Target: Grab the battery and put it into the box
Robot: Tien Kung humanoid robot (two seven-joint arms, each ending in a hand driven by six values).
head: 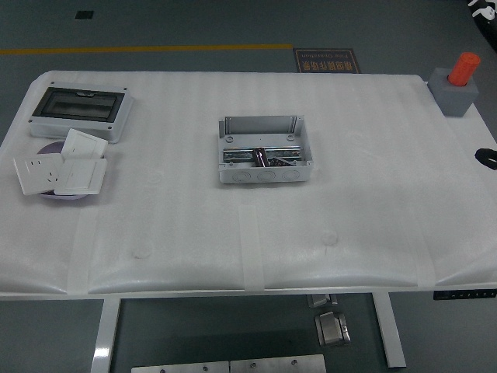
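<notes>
Right hand [488, 157] barely visible at right picture edge, only black sliver showing; finger pose unreadable.

The table [233, 225] is lit evenly from above; shadows are faint, focus is sharp, and mild glare is seen.

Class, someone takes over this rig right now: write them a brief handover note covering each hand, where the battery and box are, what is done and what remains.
Left hand: out of view.
Right hand: only a black tip shows at the table's right edge; it holds nothing visible.
The small dark cylindrical battery lies inside the open grey plastic box at the middle of the white table.
Done: battery is in the box.
Left: nothing visible for this task.
</notes>
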